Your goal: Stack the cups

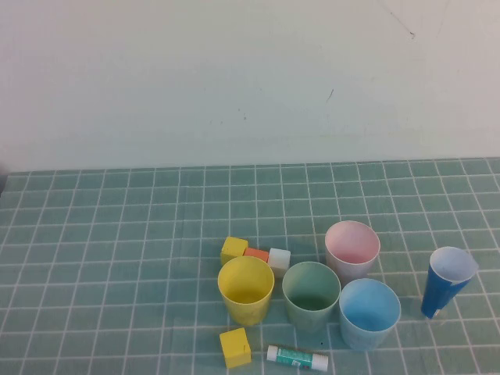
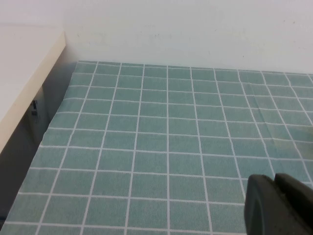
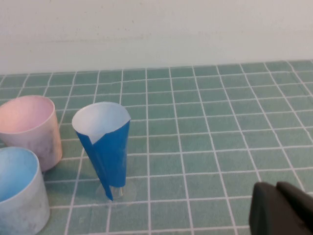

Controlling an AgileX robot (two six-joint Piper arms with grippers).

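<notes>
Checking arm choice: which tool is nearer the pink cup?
Right. The right tool has the pink cup in its wrist view; the left tool sees only bare cloth.

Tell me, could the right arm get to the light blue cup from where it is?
Probably yes: the right tool is held high near the dark-blue cone cup, the light blue cup just beyond, open-topped and unstacked.
</notes>
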